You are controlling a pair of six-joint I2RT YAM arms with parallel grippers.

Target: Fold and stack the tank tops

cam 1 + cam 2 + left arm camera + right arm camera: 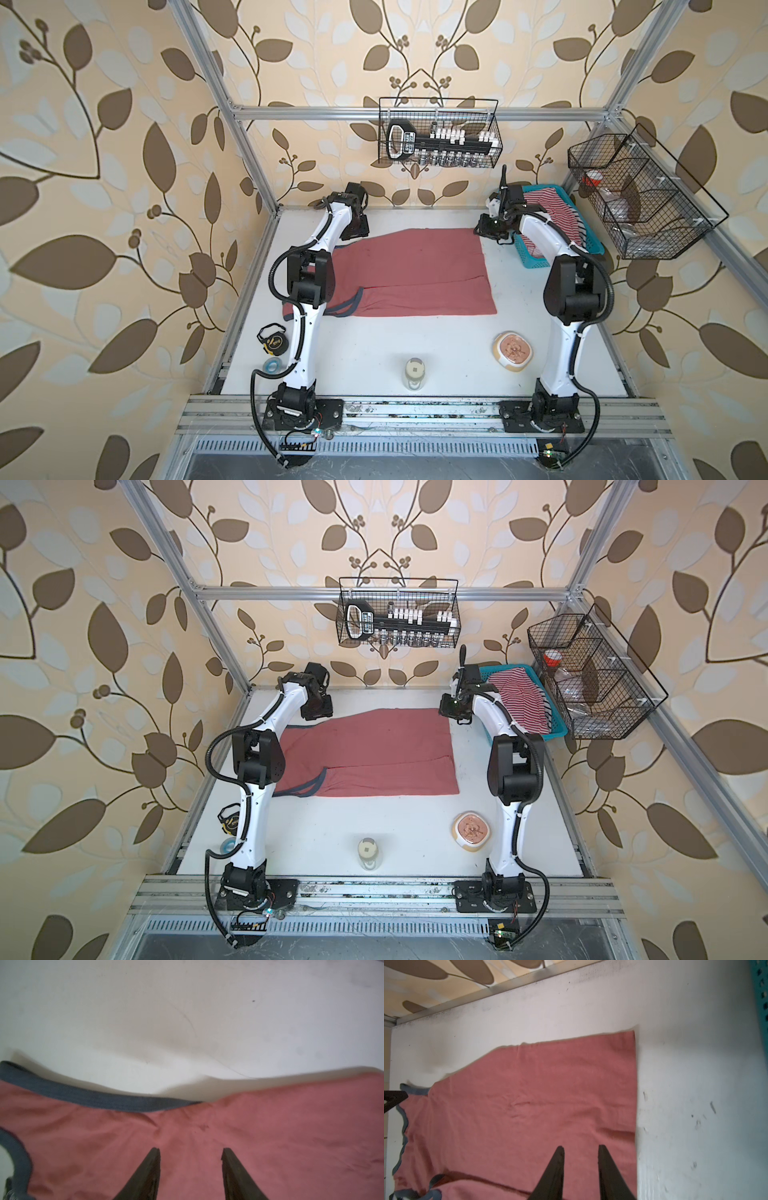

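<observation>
The brick-red tank top (409,270) (374,746) lies flat on the white table, folded lengthwise, with its dark trim (104,1098) toward the left. The striped tank top (557,214) (519,698) lies bunched in the teal basket at the back right. My left gripper (191,1149) hovers open over the red cloth near the trimmed edge, with nothing between its fingers. Just above the red top's far right corner (632,1034) is my right gripper (580,1147), open with a narrower gap and holding nothing.
The teal basket (536,262) (761,991) stands right of the red top. A bowl (513,348), a jar (415,373), a tape measure (273,338) and a tape roll (272,365) sit near the front. Wire baskets (440,133) (640,199) hang on the walls.
</observation>
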